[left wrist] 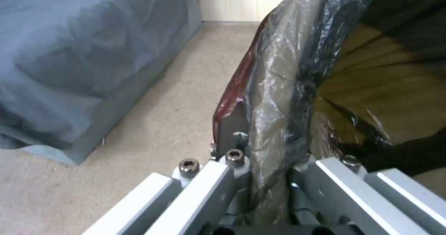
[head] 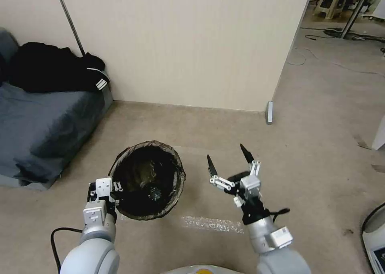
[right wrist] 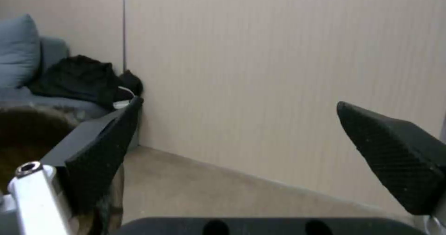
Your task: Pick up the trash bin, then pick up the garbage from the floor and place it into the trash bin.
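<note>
Two grippers sit nearest me. My left gripper [head: 116, 188] is clamped on the near-left rim of the trash bin [head: 147, 180], a round bucket lined with a crinkled, glossy dark bag, held above the beige carpet [head: 313, 154]. My right gripper [head: 229, 160] hovers beside it, ribbed black fingers [right wrist: 100, 151] spread apart, holding nothing. Farther left, black clothing [head: 56, 67] lies on a grey sofa [head: 44, 125].

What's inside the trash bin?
The trash bin, gripped at its rim by the left claw, shows a dark bag lining and a small dark round object; the shadowed bottom is unclear.
</note>
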Motion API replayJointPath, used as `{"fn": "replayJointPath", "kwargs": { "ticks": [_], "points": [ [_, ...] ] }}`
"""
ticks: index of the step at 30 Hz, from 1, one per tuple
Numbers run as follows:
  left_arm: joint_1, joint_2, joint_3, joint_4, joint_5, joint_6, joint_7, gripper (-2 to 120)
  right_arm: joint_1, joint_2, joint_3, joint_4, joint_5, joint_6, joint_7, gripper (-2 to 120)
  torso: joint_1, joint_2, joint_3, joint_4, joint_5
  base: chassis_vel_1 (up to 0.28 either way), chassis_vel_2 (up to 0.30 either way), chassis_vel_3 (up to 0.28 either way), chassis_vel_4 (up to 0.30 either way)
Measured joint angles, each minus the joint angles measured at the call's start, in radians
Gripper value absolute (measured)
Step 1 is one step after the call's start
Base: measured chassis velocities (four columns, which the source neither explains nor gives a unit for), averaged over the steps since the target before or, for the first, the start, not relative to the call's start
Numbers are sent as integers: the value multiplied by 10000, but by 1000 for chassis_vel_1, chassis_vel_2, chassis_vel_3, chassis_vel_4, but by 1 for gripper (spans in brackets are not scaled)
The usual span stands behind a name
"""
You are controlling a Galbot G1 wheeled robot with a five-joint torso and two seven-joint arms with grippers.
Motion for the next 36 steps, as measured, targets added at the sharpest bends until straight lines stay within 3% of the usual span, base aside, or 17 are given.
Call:
{"fn": "replayJointPath", "kwargs": {
  "ticks": [16, 36],
  "points": [
    [198, -207, -27, -241, -132, 82, -59, 0, 360, 287, 169, -765, 186, 475, 507, 100, 1, 0, 0, 0, 1, 12, 12, 12, 13],
    [322, -428, 5, -281, -45, 122, -118, 0, 913, 137, 104, -705, 539, 413, 394, 100, 0, 0, 0, 1, 1, 108, 104, 111, 104]
  ]
}}
